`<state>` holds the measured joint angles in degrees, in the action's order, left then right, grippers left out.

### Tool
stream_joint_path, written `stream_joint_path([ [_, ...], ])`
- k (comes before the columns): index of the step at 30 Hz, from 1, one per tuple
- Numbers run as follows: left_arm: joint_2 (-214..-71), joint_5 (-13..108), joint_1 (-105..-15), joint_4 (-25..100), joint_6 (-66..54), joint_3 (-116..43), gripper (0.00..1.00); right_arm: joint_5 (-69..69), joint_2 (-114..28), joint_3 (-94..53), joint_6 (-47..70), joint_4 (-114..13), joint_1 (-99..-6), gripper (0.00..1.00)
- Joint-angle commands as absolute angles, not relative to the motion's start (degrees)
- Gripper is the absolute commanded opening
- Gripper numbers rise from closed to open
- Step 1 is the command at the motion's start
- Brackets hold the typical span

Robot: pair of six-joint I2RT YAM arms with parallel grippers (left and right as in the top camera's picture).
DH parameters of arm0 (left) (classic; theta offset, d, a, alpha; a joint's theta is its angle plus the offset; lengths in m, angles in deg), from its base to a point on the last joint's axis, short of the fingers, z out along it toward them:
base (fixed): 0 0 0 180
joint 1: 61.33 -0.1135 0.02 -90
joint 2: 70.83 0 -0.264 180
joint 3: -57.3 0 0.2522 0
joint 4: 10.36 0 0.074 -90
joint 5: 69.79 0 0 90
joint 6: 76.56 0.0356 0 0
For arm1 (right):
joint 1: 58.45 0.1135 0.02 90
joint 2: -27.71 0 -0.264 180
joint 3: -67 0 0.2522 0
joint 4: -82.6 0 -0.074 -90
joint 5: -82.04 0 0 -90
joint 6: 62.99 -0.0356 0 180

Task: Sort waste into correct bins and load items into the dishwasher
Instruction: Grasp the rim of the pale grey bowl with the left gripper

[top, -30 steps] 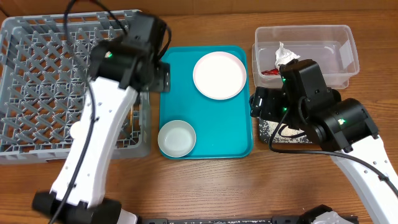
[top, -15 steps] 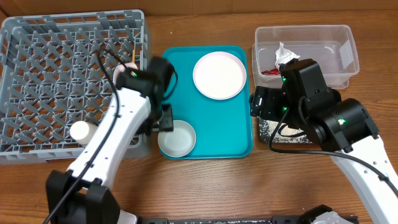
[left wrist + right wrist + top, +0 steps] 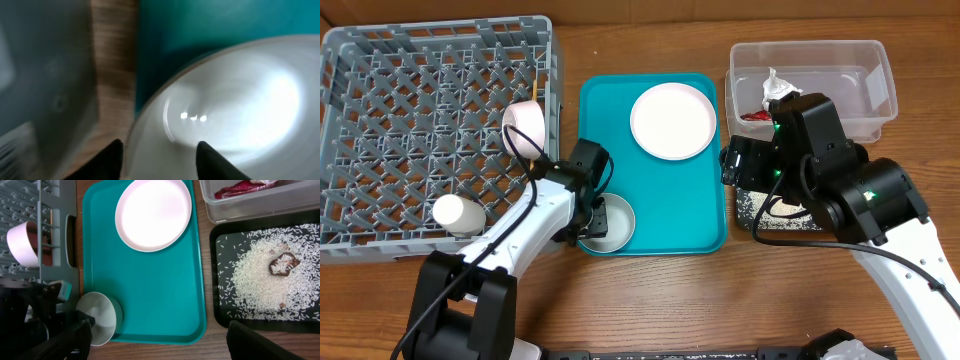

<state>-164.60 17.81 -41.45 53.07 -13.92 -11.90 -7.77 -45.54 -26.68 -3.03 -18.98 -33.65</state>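
My left gripper [image 3: 592, 216] [image 3: 162, 162] is down at the pale grey bowl [image 3: 614, 224] [image 3: 240, 100] in the teal tray's near left corner. Its jaws straddle the bowl's left rim, one finger outside and one inside, still apart. A round white plate [image 3: 672, 120] [image 3: 154, 214] lies at the tray's far end. The grey dish rack [image 3: 380, 100] holds a small white bowl [image 3: 525, 128] on its side and a white cup [image 3: 455, 212]. My right gripper [image 3: 735, 165] [image 3: 160, 347] hangs wide open and empty above the tray's right edge.
The teal tray [image 3: 670, 215] lies between the rack and the bins. A clear tub [image 3: 880, 60] holds a red wrapper [image 3: 235, 189] and a white napkin [image 3: 778, 85]. The black tray [image 3: 220, 315] holds scattered rice [image 3: 255, 280] and a brown lump [image 3: 281, 264].
My left arm has swung from over the rack's right side down to the grey bowl, and its jaws have narrowed. The right arm has not moved.
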Motion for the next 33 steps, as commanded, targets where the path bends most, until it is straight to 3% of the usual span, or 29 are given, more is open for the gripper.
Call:
stream_joint_path([
  [1,-164.6,22.0,-40.6,50.3,-12.1,-12.0,0.44,-7.6,-45.4,-27.5,-3.3,-19.3,-33.8,0.88],
  [7,-164.6,26.4,-40.4,46.0,-10.0,-12.9,0.39,-7.6,-45.4,-27.5,-3.3,-19.3,-33.8,0.88],
  [17,-169.0,19.6,-39.9,44.5,-8.4,-12.9,0.34,-7.6,-45.4,-27.5,-3.3,-19.3,-33.8,0.87],
  [19,-170.5,22.0,-39.9,44.9,-8.4,-12.9,0.19,-7.6,-45.4,-27.5,-3.3,-19.3,-33.8,0.87],
  [20,-170.9,22.7,-39.9,45.4,-8.4,-12.9,0.04,-7.6,-45.4,-27.5,-3.3,-19.3,-33.8,0.87],
  [28,-166.4,21.1,-40.4,54.1,-9.5,-21.6,0.04,-7.2,-45.4,-27.5,-3.3,-19.1,-33.8,0.87],
  [33,-161.4,7.7,-40.5,65.5,-9.5,-35.5,0.04,-7.2,-45.4,-27.5,-3.3,-19.0,-33.8,0.87],
])
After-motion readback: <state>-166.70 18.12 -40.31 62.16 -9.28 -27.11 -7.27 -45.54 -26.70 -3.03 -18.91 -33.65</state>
